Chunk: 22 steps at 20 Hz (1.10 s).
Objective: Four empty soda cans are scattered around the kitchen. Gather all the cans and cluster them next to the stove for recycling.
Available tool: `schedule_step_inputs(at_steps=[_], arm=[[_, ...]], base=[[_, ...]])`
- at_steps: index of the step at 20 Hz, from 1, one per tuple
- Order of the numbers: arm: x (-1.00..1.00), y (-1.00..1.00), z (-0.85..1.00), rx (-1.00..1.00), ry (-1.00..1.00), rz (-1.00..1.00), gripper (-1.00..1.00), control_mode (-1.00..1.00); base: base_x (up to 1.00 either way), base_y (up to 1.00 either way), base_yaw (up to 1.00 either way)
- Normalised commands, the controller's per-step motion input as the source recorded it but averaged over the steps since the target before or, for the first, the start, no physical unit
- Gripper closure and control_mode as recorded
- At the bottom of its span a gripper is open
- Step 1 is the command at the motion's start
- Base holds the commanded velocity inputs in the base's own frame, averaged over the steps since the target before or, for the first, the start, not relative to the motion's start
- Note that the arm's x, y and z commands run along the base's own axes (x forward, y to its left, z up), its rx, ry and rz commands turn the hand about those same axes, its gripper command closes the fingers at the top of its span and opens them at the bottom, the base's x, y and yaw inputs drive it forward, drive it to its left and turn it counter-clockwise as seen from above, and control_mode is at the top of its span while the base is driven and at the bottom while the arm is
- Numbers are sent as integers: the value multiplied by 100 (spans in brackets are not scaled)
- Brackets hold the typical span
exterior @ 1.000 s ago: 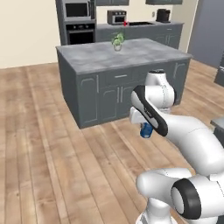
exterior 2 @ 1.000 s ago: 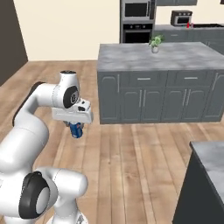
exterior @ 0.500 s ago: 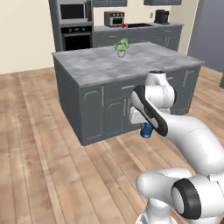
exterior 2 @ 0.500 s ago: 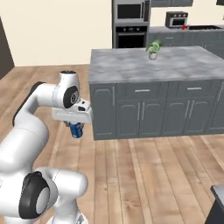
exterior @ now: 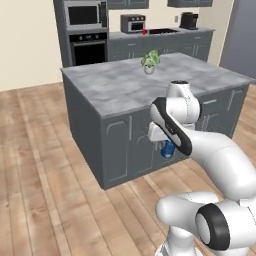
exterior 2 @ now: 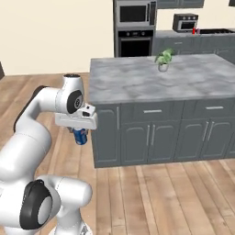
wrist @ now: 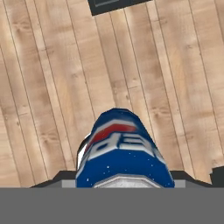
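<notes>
- Wood-plank floor (wrist: 48, 74) underneath, seen past the hand, pale boards running lengthwise.
- Gripper (exterior 2: 81, 133) clamped on the blue soda can (wrist: 120, 151), can hanging below the hand, above the floor, just beside the island's near corner; also visible in the left base view (exterior: 168, 148).
- Grey island (exterior 2: 151, 80) with marbled top just beyond, small potted plant (exterior 2: 163, 58) standing on it.
- Farther back, tall wall oven (exterior 2: 134, 42) with microwave (exterior 2: 134, 13) above.
- Back counter with toaster oven (exterior 2: 185, 21) and stove (exterior 2: 215, 31); something small and red (exterior 2: 194, 31) between them, too small to identify.
</notes>
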Motion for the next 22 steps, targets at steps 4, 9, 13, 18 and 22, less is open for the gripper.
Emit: schedule_step_inputs(at_steps=[4,9,13,18,22], arm=[[0,0,0,0,0,0,100,100],[0,0,0,0,0,0,100,100],[0,0,0,0,0,0,100,100],[0,0,0,0,0,0,100,100],[0,0,0,0,0,0,100,100]], base=[[91,0,0],[81,-3,2],[62,-25,9],[49,-42,16],[34,-50,18]])
